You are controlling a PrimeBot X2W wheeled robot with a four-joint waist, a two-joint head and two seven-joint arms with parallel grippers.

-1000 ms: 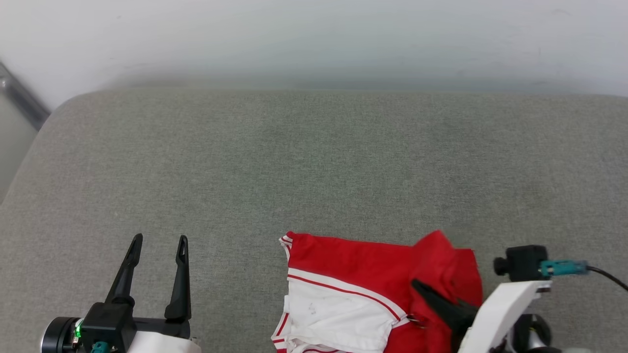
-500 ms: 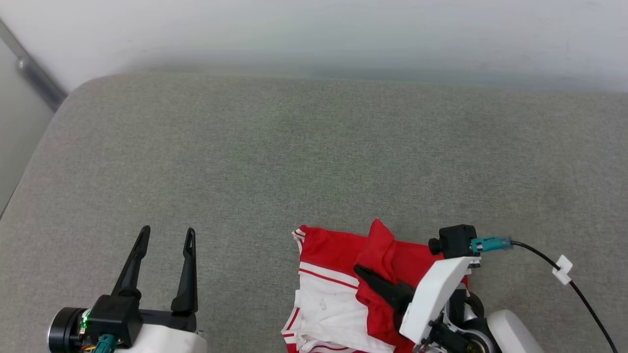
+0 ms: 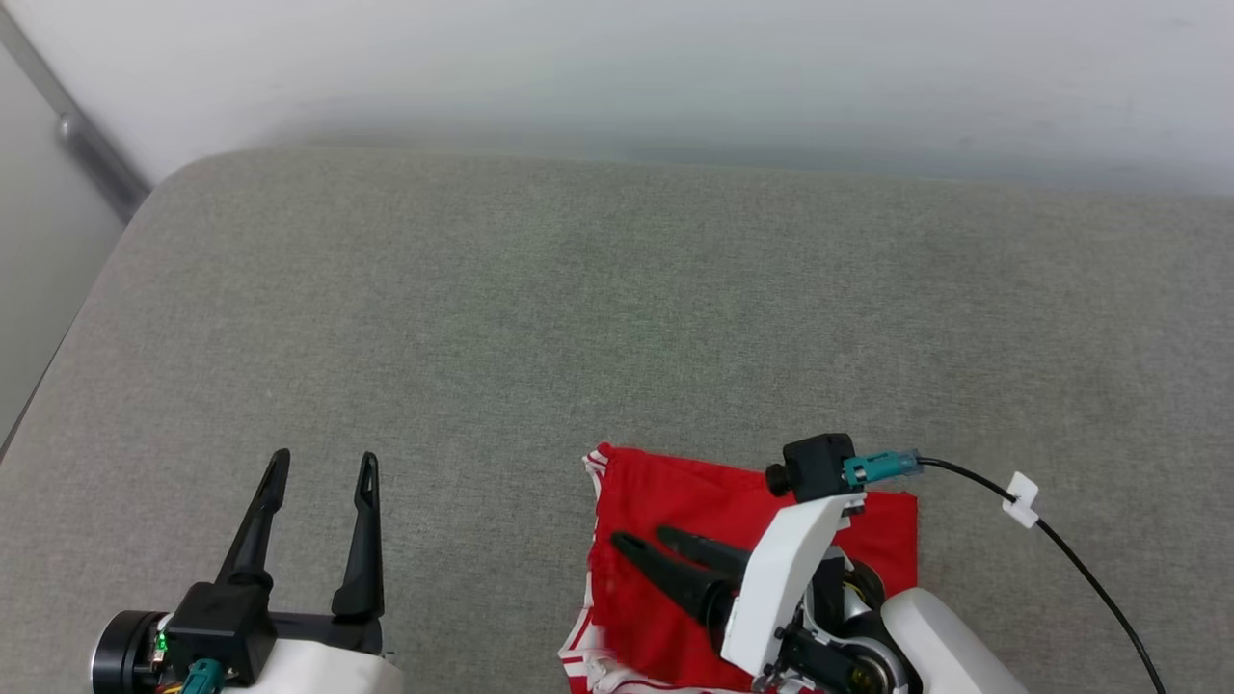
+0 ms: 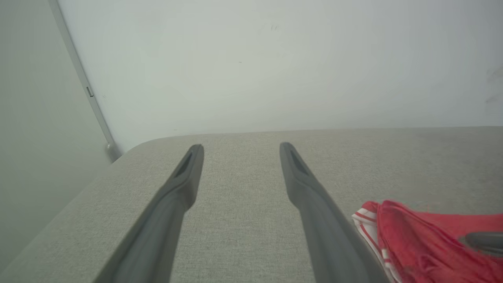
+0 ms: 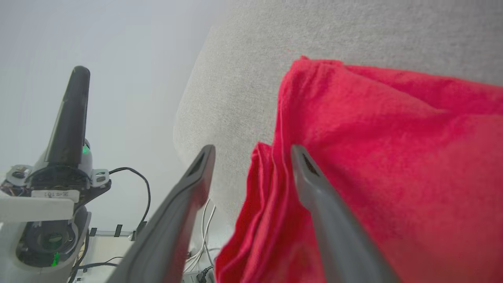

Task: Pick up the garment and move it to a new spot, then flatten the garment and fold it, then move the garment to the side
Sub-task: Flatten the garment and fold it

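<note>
- At the near edge of the grey fabric-covered desk [image 3: 578, 318], right of the middle, the garment [image 3: 694, 496] lies as a folded red block. A little white-and-red striped trim shows at its near left corner.
- My right gripper [image 3: 641, 535] is over the garment's near left part, with its fingers pointing left and far.
- In the right wrist view one finger of that gripper [image 5: 253, 151] lies across the red cloth [image 5: 393, 137] and the other is just past its folded left edge. I cannot tell whether either finger touches the fabric.
- Its fingers stand well apart and have hold of nothing.
- My left gripper [image 3: 324, 463] sits at the near left, well apart from the garment. It is spread wide and empty, with its fingers pointing far.
- A second ago my right gripper was pinched on a raised red flap at the garment's right side, and a white panel showed on the left half.
- Now that flap lies flat across the white, and the gripper has let go.
- The left gripper is as it was.
</note>
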